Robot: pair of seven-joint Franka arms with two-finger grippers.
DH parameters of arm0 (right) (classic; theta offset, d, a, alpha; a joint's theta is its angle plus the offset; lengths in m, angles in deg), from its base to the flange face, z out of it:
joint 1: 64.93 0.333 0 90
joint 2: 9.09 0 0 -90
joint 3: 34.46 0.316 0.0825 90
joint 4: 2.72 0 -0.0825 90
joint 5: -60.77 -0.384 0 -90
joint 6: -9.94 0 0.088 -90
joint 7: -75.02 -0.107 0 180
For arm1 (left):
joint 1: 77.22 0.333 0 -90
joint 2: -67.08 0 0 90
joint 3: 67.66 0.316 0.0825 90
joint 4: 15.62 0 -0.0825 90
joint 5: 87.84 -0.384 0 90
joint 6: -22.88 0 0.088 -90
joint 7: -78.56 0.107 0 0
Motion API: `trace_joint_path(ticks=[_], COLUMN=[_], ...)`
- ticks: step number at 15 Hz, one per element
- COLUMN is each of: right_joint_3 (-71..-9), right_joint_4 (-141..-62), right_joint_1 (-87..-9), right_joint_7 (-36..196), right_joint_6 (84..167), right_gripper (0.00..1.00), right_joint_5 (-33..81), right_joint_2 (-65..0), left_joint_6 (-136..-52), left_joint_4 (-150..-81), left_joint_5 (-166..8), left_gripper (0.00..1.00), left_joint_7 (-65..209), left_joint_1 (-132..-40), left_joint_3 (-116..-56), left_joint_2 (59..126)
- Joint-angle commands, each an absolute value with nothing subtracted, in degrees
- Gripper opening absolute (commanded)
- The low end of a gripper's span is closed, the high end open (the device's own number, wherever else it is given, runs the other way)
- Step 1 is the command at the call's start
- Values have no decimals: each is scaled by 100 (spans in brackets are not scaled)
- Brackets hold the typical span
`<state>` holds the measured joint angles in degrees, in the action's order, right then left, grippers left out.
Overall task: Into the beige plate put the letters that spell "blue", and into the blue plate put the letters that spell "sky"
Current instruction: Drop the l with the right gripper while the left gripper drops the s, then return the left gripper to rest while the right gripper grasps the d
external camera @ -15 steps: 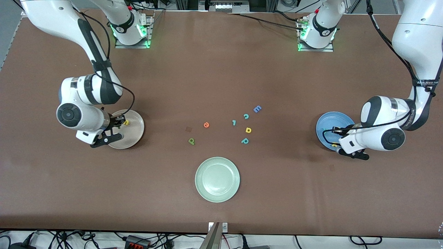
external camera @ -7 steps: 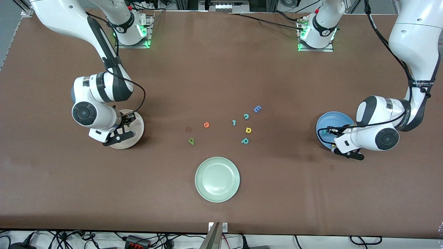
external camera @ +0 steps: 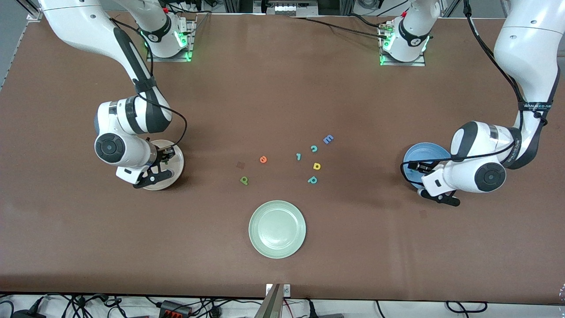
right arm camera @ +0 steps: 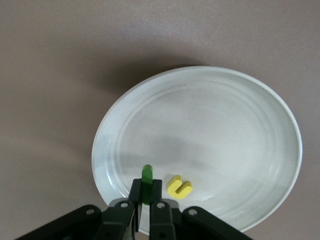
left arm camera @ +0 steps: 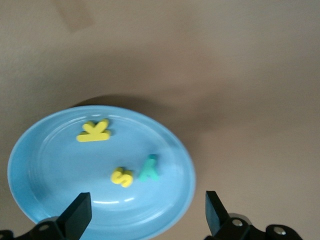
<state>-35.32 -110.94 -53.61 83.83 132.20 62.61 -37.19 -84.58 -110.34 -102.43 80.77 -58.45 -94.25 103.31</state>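
The blue plate [external camera: 424, 153] [left arm camera: 50, 165] lies at the left arm's end of the table and holds a yellow k [left arm camera: 93, 131], a yellow s [left arm camera: 122, 176] and a teal y [left arm camera: 150, 168]. My left gripper [external camera: 415, 167] [left arm camera: 146, 217] hangs over it, open and empty. At the right arm's end, the beige plate [external camera: 177, 167] [right arm camera: 225, 125] holds a yellow u [right arm camera: 179, 187]. Over this plate my right gripper [external camera: 166, 158] [right arm camera: 147, 194] is shut on the thin green l [right arm camera: 147, 180]. The orange e [external camera: 263, 159] and the light green b [external camera: 244, 180] lie on the table's middle.
A pale green plate [external camera: 277, 229] sits nearer the front camera than the loose letters. Beside the e lie a small teal bar letter [external camera: 299, 156], a teal c [external camera: 314, 149], a blue E [external camera: 328, 139], a yellow d-shaped letter [external camera: 316, 166] and a teal p-shaped one [external camera: 312, 179].
My left gripper has opened over the blue plate. My right gripper has moved across the beige plate toward the table's middle, still shut on the green l.
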Motion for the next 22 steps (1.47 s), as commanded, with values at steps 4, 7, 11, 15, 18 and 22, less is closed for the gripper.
trace_joint_path(ticks=[4, 7, 11, 15, 18, 22], right_joint_3=[-3490, -3498, -3481, -3463, -3472, -3472], right_joint_4=[-11056, -10916, -10434, -9906, -9405, -8667], right_joint_1=[-5377, -5404, -5351, -4843, -4421, -3893], right_joint_7=[8337, 8337, 8390, 8416, 8452, 8338], right_joint_6=[13255, 13202, 13027, 13105, 13123, 13202], right_gripper=[0, 100, 100, 100, 100, 100], right_joint_5=[6095, 6060, 6068, 6077, 6095, 6086], right_joint_2=[-3976, -3977, -3827, -4090, -4467, -5100], left_joint_6=[-6197, -5825, -5798, -5877, -6472, -7825], left_joint_4=[-9676, -9411, -9411, -9577, -10102, -11578], left_joint_5=[-10278, -10321, -10278, -9306, -8828, -8836], left_gripper=[100, 100, 100, 100, 100, 100], left_joint_7=[6933, 6933, 7021, 7012, 7012, 7029], left_joint_1=[-5859, -5841, -5657, -6136, -7560, -8073], left_joint_3=[-10369, -10396, -10369, -9311, -7245, -6757], left_joint_2=[9944, 9513, 8845, 8063, 7554, 6455])
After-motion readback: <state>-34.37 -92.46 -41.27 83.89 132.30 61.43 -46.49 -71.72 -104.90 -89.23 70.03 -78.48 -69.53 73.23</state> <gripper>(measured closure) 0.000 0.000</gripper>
